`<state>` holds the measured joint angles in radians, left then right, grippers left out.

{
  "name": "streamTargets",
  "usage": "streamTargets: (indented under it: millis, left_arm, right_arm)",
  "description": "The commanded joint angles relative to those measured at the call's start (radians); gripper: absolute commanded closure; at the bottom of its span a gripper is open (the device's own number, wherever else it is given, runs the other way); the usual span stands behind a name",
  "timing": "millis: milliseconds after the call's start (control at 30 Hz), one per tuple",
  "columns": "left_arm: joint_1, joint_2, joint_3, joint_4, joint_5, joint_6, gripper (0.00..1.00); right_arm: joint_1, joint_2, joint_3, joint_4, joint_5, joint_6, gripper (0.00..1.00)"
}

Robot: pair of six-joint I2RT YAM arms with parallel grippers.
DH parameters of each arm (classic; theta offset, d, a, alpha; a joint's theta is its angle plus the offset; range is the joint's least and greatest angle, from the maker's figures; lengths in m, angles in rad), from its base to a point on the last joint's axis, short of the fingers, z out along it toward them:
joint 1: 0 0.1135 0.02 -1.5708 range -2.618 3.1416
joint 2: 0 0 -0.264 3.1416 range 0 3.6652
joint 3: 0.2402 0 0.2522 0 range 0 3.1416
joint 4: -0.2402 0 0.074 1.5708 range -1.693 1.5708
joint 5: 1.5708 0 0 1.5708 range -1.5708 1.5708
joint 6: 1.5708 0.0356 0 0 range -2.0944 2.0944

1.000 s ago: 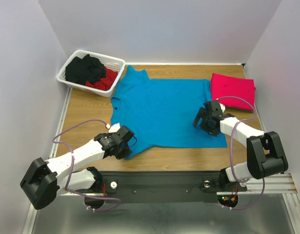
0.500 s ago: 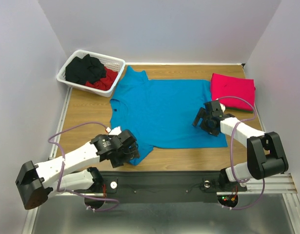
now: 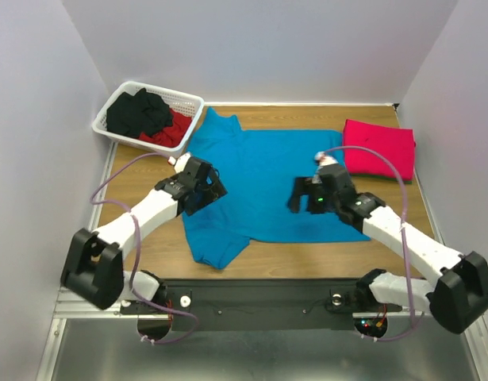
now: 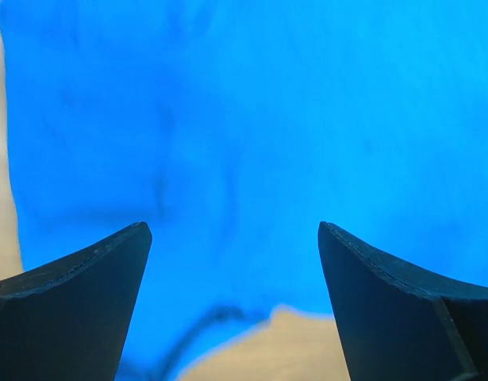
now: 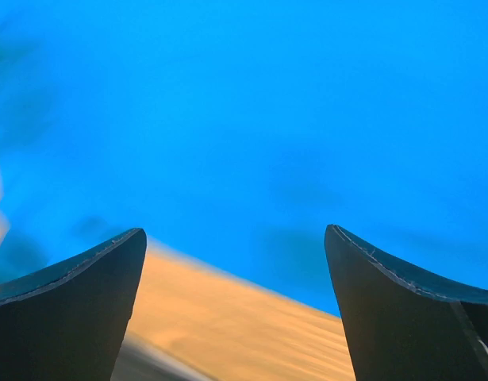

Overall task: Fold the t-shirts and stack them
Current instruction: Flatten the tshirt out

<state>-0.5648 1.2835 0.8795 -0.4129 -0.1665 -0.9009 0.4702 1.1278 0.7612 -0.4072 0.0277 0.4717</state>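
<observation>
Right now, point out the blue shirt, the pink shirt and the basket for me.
blue shirt point(image 3: 263, 168): top view, middle of its flat body.
pink shirt point(image 3: 378, 148): top view, centre of the folded shirt.
basket point(image 3: 168, 90): top view, far rim.

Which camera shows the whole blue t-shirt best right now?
Top external view: the blue t-shirt lies spread on the table, with nearly its whole outline visible. Each wrist view shows only a close blue patch and one edge against bare wood.

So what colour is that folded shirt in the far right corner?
The folded shirt is pinkish-red; the top view shows it best.
</observation>
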Motion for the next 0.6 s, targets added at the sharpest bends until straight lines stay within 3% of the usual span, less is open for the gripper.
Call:
streamTargets:
  millis: [0, 67, 200, 567]
  left_arm:
    - [0.094, 0.091, -0.016, 0.206, 0.114, 0.165, 0.02]
    - [0.135, 0.141, -0.02, 0.23, 0.148, 0.184, 0.02]
    - [0.172, 0.194, -0.071, 0.273, 0.202, 0.204, 0.02]
    - [0.212, 0.205, -0.181, 0.335, 0.249, 0.188, 0.02]
  right_arm:
    - [0.347, 0.087, 0.078, 0.18, -0.202, -0.137, 0.0]
    - [0.497, 0.205, 0.124, 0.256, -0.21, -0.194, 0.0]
    - [0.631, 0.416, 0.256, 0.28, -0.15, -0.316, 0.0]
    - [0.659, 0.662, 0.374, 0.393, -0.27, -0.429, 0.0]
